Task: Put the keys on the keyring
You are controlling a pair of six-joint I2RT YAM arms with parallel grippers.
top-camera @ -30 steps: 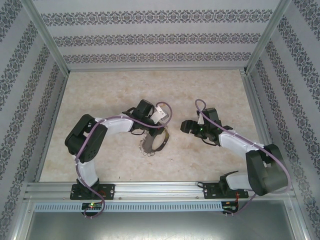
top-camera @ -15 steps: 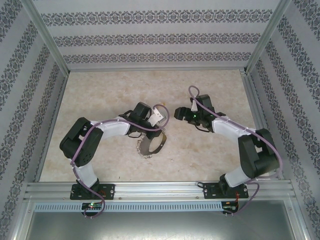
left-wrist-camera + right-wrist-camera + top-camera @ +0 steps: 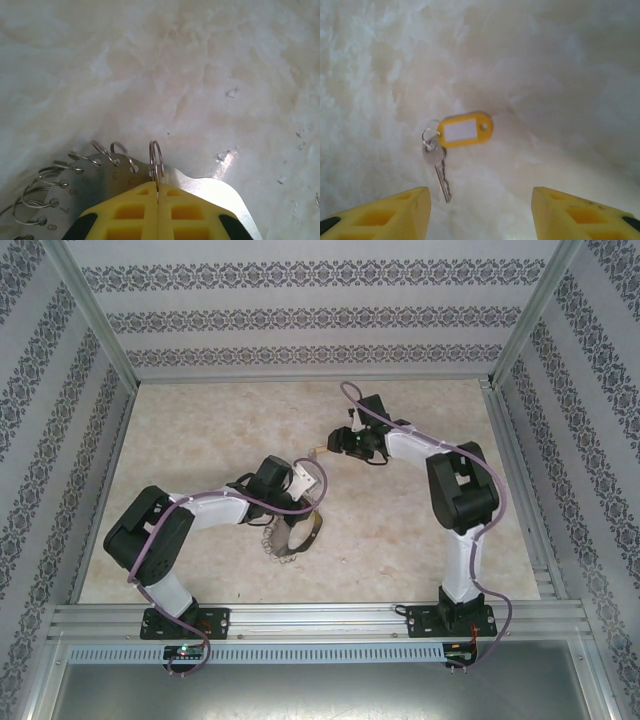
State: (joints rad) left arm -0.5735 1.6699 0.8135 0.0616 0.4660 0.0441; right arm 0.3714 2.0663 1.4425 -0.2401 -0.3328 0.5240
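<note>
Right wrist: right tool (image 3: 477, 196) gapes empty above yellow-tagged silver key (image 3: 449, 142); centre, then pinch it squarely.
Left wrist: left tool (image 3: 158, 189) clamped on ring-fringed metal keyring (image 3: 97, 172); steady it.

I am swinging my right arm (image 3: 455, 490) off the right side of the table (image 3: 200, 440) and reaching it toward the far middle, with its elbow folding up over its base. My right gripper (image 3: 338, 443) is travelling back and left, arriving just beside the key (image 3: 318, 451). I am also drawing my left gripper (image 3: 300, 502) toward the near edge and slightly left, carrying the keyring (image 3: 290, 536) along with it. The elbow of my left arm (image 3: 200, 512) is sinking down and leftward.
</note>
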